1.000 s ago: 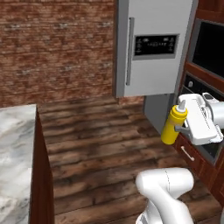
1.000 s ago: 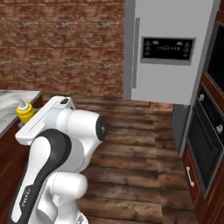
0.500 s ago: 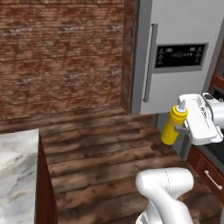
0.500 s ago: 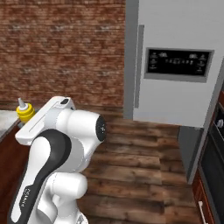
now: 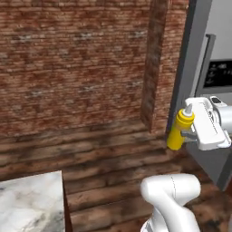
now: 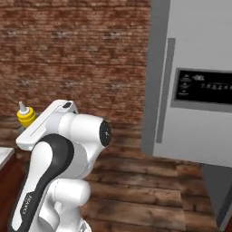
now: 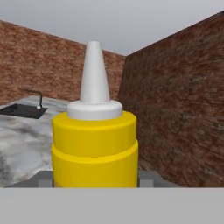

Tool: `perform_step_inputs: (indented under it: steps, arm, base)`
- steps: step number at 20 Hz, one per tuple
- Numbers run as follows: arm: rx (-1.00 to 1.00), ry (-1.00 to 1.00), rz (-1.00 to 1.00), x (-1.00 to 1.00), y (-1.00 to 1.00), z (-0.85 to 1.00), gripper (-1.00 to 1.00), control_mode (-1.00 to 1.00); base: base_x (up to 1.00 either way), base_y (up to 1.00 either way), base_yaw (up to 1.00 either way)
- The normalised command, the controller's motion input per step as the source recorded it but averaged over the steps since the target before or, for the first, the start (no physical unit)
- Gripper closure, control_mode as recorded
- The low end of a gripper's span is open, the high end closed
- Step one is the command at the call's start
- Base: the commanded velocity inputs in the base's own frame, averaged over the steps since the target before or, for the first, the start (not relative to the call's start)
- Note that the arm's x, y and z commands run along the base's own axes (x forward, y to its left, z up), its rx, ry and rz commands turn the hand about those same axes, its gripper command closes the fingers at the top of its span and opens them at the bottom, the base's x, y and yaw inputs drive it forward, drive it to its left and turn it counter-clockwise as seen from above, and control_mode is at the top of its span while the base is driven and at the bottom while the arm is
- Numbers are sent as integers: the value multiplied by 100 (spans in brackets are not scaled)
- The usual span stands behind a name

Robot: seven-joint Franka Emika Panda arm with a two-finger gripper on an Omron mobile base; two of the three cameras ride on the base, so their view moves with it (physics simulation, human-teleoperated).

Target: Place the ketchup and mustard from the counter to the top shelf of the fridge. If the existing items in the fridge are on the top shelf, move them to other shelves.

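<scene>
My gripper (image 5: pixel 189 132) is shut on the mustard (image 5: pixel 178 132), a yellow squeeze bottle with a white pointed cap, and holds it upright in the air over the wooden floor. In the right base view the mustard's cap (image 6: pixel 26 116) peeks out to the left of my arm. The hand view has the mustard (image 7: pixel 95 144) close up between the fingertips (image 7: pixel 147 178). The grey fridge (image 6: pixel 195 90) stands at the right with its upper door open, and its edge (image 5: pixel 213 68) rises just behind the bottle. The ketchup is out of view.
A marble counter corner (image 5: pixel 31 204) lies at the lower left. In the hand view the counter (image 7: pixel 26 131) carries a dark sink (image 7: pixel 22 110). A brick wall (image 5: pixel 77 63) runs behind, with wooden floor (image 6: pixel 149 190) between me and the fridge.
The whole picture has shifted: the base has moved, so the fridge looks nearer and larger. The mustard stays in the gripper in the same pose.
</scene>
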Motion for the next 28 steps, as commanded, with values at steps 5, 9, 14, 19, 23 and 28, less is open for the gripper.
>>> perform_step_inputs:
  steps: [5,9,14,19,23,28]
  arm:
    - [0,0,0,0,0,0,100,100]
    - [0,0,0,0,0,0,100,100]
    - [0,0,0,0,0,0,100,100]
    - [0,0,0,0,0,0,100,100]
    - [0,0,0,0,0,0,100,100]
    - [0,0,0,0,0,0,100,100]
  base:
    - [100,74,1]
    - [100,58,0]
    - [100,44,0]
    - [100,10,-1]
    - [100,0,-4]
    - [100,0,-9]
